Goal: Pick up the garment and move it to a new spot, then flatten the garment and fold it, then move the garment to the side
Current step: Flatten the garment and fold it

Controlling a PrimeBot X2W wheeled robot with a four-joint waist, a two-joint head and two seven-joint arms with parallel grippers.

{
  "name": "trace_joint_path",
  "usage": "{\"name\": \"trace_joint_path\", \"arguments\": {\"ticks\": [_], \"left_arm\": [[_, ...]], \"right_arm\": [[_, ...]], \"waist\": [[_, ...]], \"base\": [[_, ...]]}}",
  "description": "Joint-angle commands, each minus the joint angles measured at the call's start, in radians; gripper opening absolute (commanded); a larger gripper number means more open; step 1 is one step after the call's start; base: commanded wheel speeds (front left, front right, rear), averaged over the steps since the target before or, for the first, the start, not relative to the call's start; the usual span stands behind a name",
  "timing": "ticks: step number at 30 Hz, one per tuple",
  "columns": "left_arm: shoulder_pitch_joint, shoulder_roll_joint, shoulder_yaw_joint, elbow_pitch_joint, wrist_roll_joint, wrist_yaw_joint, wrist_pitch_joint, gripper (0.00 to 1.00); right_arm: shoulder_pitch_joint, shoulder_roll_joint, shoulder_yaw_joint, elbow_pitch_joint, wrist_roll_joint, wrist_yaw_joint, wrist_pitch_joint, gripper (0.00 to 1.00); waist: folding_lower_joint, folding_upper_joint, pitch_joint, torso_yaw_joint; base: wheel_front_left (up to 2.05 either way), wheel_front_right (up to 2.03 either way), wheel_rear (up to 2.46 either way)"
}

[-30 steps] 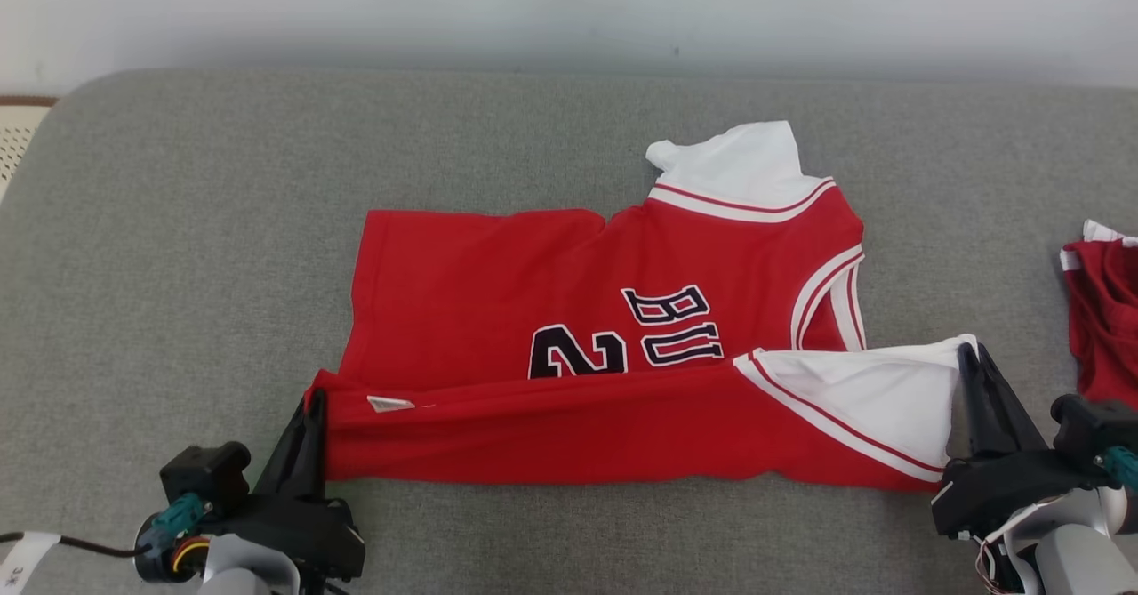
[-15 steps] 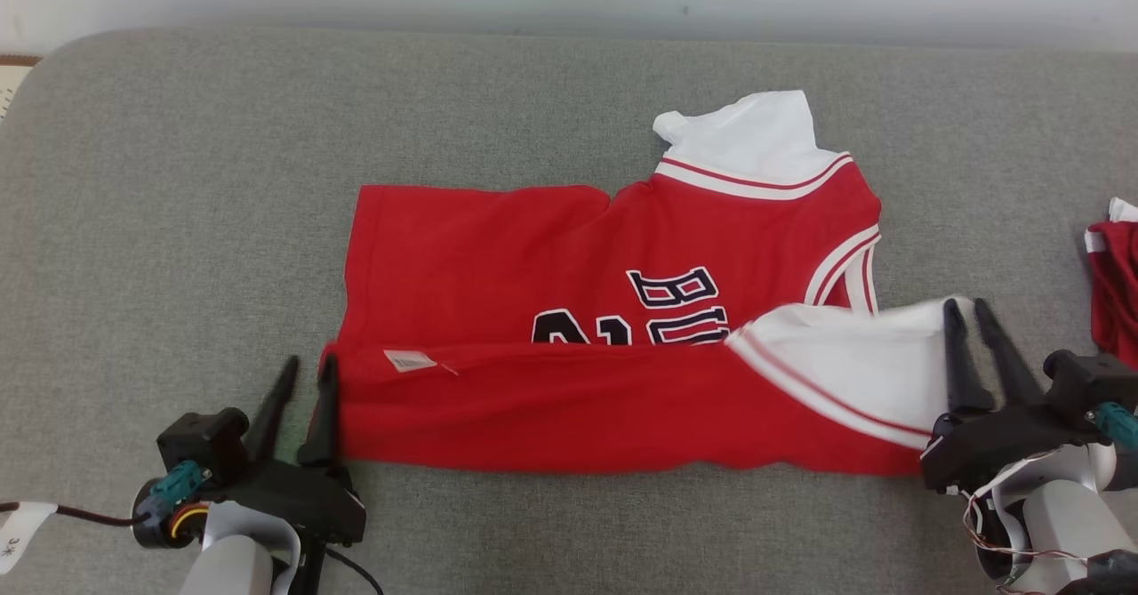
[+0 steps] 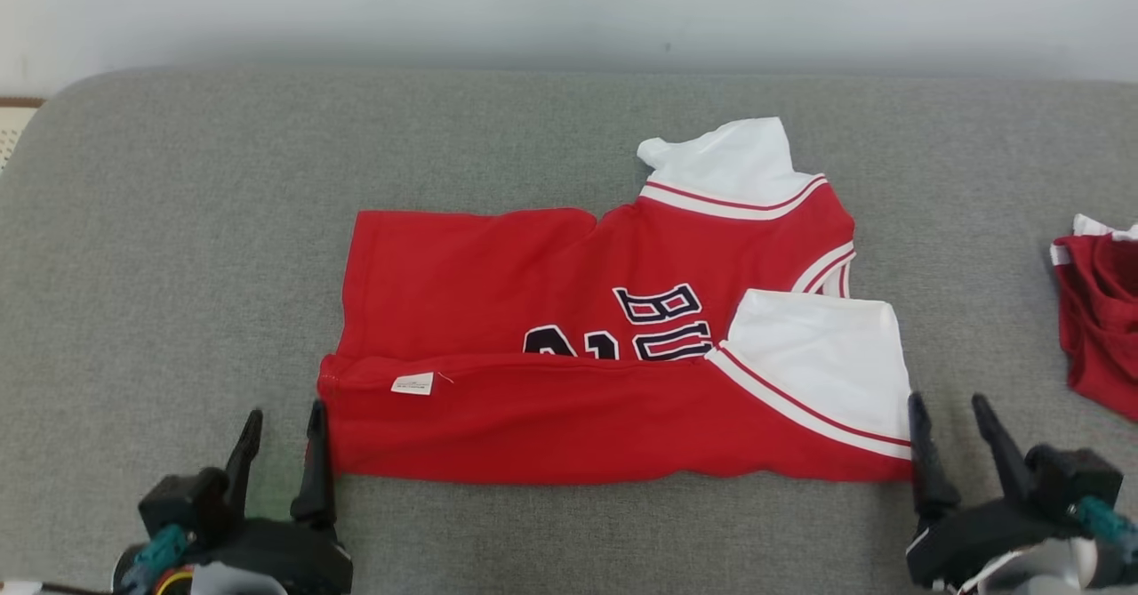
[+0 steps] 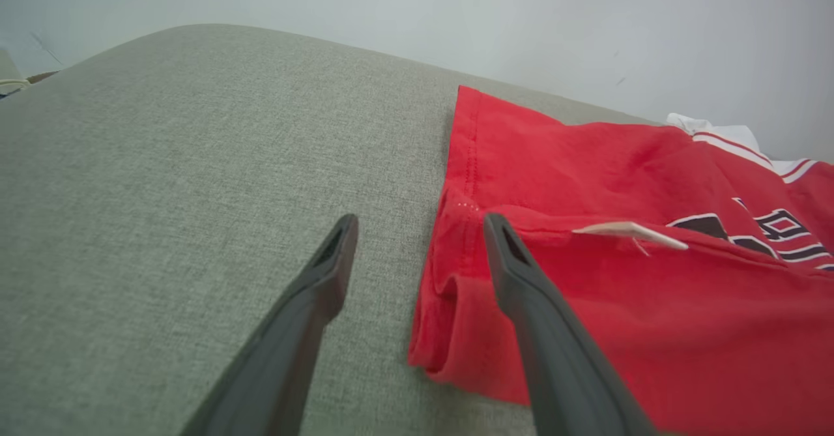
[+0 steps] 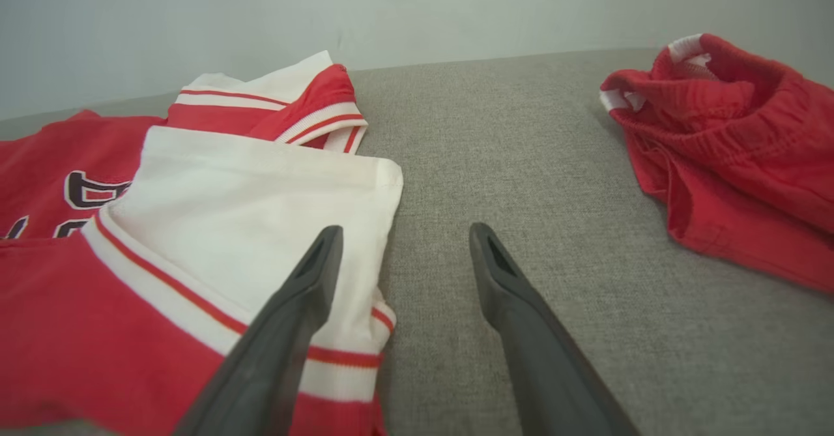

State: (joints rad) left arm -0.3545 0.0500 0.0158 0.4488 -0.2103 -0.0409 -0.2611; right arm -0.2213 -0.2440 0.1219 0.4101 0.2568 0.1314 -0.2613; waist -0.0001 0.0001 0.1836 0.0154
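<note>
The garment (image 3: pixel 498 293) lay in the middle of the grey cushion (image 3: pixel 178 221), its near long edge folded over. The left hand (image 3: pixel 285 410) and right hand (image 3: pixel 946 399) stood open and empty beside its near corners. The next fold probably wanted both near corners pinched evenly and carried over level.

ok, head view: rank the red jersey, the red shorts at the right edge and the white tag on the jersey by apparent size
1. red jersey, largest by far
2. red shorts, cut off by the frame edge, so full size unsure
3. white tag, tiny
</note>
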Motion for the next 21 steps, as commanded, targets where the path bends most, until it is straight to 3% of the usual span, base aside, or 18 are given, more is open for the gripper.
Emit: {"name": "trace_joint_path", "arguments": {"ticks": [1, 7, 21], "left_arm": [[0.026, 0.002, 0.003, -0.005, -0.007, 0.008, -0.006, 1.0], [0.076, 0.002, -0.003, -0.026, -0.021, 0.024, -0.006, 1.0], [0.08, 0.002, -0.025, -0.025, -0.029, 0.025, -0.006, 1.0]], "right_arm": [[0.019, 0.006, 0.01, -0.001, 0.012, -0.001, -0.005, 1.0], [0.069, 0.021, 0.042, 0.025, 0.037, -0.001, -0.005, 1.0], [0.027, 0.041, 0.059, 0.115, 0.138, -0.001, -0.005, 1.0]], "waist": [[0.0001, -0.0001, -0.01, -0.009], [0.0001, -0.0001, -0.017, -0.013], [0.0001, -0.0001, -0.018, 0.022]], "base": [[0.0, 0.0, 0.0], [0.0, 0.0, 0.0], [0.0, 0.0, 0.0]]}}
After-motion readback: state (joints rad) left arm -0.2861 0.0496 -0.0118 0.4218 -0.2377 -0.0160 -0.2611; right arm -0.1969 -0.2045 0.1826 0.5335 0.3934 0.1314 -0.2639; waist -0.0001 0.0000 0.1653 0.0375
